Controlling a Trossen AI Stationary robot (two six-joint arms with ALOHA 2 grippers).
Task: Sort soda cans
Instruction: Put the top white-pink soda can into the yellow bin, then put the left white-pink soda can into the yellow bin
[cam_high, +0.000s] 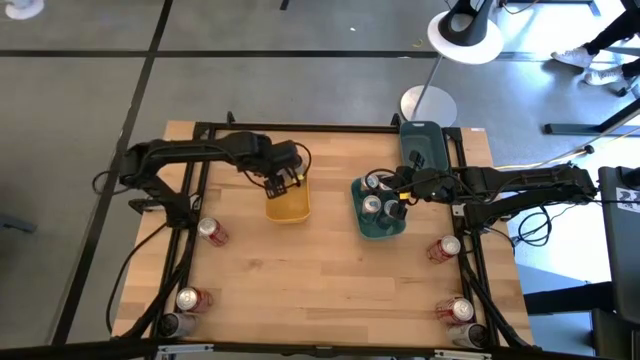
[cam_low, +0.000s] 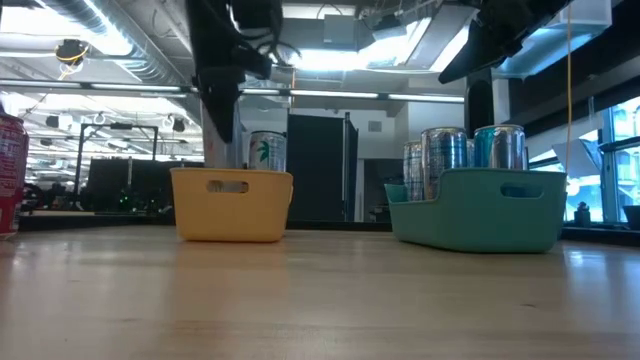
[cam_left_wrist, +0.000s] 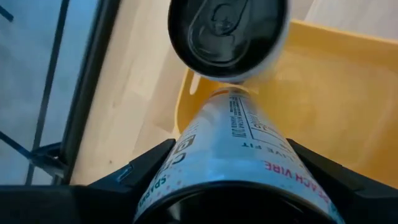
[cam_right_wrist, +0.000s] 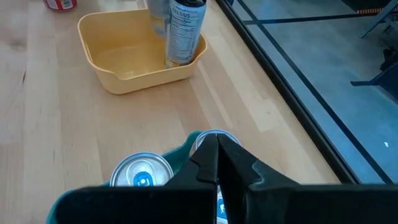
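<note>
1. Sorting is partly done, in my judgement: the teal tray (cam_high: 381, 226) directly under the right end effector (cam_high: 399, 192) already carries several silver-teal cans (cam_low: 470, 150), standing upright and close together.

2. The left end effector (cam_high: 283, 181) hangs over the yellow tray (cam_high: 288, 206) with its fingers (cam_left_wrist: 143, 171) closed on the sides of a pale can (cam_left_wrist: 233, 155). This can is held upright, with its lower end inside the tray; if it already touches the tray floor I cannot tell.

3. Another can with a dark top (cam_left_wrist: 229, 34) stands in the yellow tray just beyond the held one, so this tray has at least one can in place.

4. The right end effector is fully closed and holds nothing; it hovers above the cans of the teal tray.

5. Red cans (cam_high: 211, 232) are not yet sorted. One lies on the surface near the left arm, and more stand at the near corners on both sides, well apart from both end effectors.

6. A dark tray (cam_high: 424, 147) stands beyond the right end effector; its content I cannot see. A good part of the work is left.
</note>
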